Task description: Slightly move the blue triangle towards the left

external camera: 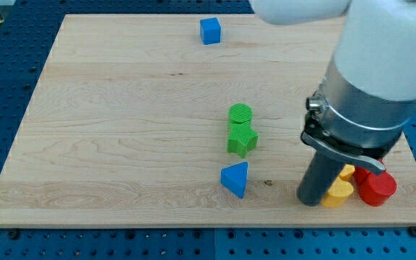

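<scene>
The blue triangle [235, 179] lies on the wooden board [121, 130] near the view's bottom, right of centre. My rod comes down from the arm at the view's right, and my tip [310, 201] rests on the board about a hand's width to the right of the blue triangle, apart from it. The tip stands right against a yellow block [337, 193] on its right.
A green cylinder [240, 113] and a green star [242, 139] touch each other just above the blue triangle. A blue cube [210, 31] sits near the view's top. A red block [377, 188] and another yellow block [347, 172] lie at the board's bottom-right corner.
</scene>
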Motion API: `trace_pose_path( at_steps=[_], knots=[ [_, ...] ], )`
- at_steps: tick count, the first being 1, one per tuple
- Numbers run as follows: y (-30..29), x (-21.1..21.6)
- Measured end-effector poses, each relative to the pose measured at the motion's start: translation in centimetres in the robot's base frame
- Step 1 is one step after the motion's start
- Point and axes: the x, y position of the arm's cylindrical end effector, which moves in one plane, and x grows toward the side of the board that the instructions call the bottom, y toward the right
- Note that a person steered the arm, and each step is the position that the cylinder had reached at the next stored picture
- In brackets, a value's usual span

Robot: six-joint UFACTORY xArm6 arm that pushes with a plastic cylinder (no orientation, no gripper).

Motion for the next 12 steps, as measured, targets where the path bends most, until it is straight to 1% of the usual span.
trace_pose_path(
  at_steps=[1, 2, 4, 6, 7, 8, 9, 10, 11, 12],
  knots=[
    [1.9, 0.0],
    [2.1, 0.0],
    [1.7, -0.1],
    [0.5, -2.1],
    [0.4, -2.1],
    [-1.9, -1.5],
    [-2.3, -1.5],
    [-5.7, -0.5],
    [-7.6, -0.4],
    [-7.6, -0.4]
  ],
)
